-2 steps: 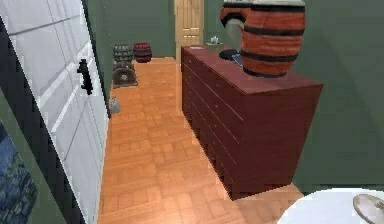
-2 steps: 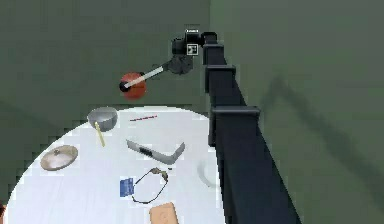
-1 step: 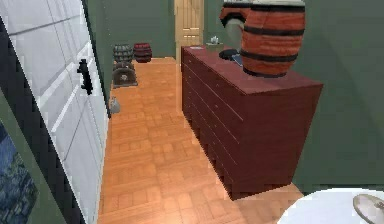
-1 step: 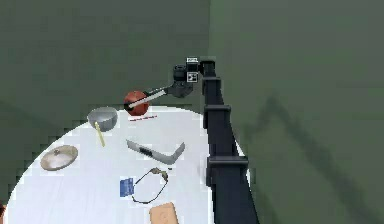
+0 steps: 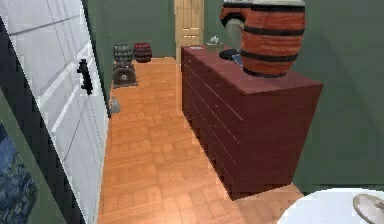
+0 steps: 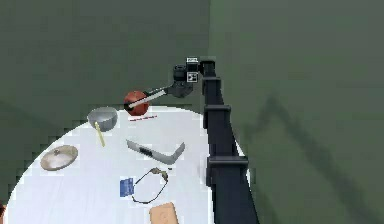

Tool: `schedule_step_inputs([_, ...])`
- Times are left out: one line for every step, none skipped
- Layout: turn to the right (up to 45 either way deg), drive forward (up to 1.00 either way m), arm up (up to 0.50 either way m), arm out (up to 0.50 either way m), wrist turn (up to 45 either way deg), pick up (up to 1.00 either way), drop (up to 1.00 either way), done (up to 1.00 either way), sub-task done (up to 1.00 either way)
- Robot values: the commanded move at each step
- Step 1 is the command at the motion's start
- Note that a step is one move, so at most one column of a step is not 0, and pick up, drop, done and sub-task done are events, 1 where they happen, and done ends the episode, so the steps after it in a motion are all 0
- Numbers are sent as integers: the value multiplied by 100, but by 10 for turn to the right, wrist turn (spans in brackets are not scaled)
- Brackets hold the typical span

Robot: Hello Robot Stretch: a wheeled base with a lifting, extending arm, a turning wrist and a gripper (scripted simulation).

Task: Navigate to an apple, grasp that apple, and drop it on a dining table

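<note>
While the dark arm [image 6: 222,140] reaches along the right side of the white round table [image 6: 90,195] in the arm side view, the gripper [image 6: 150,96] sits at the table's far rim, with its fingers [image 6: 158,94] pointing at a red apple [image 6: 134,101]. The apple is right at the fingertips, at the table's far edge. Cannot tell if it rests on the table or hangs clear, so cannot tell whether the pincer is grasping anything.

On the table near the apple are a thin red strip [image 6: 143,118] and a grey bowl [image 6: 100,119] with a yellowish stick [image 6: 102,137]. Toward the table's left edge is a shallow dish [image 6: 60,157]. Mid-table is a bent white object [image 6: 155,150]. Closer in are a blue card [image 6: 128,187], a thin cord [image 6: 153,177] and a tan slab [image 6: 163,214].

Forward view: a red-brown dresser [image 5: 250,110] stands just beyond the table, and a striped jug [image 5: 270,35] is on the dresser.
</note>
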Motion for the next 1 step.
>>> schedule_step_inputs([0,0,0,0,0,0,100,0,0])
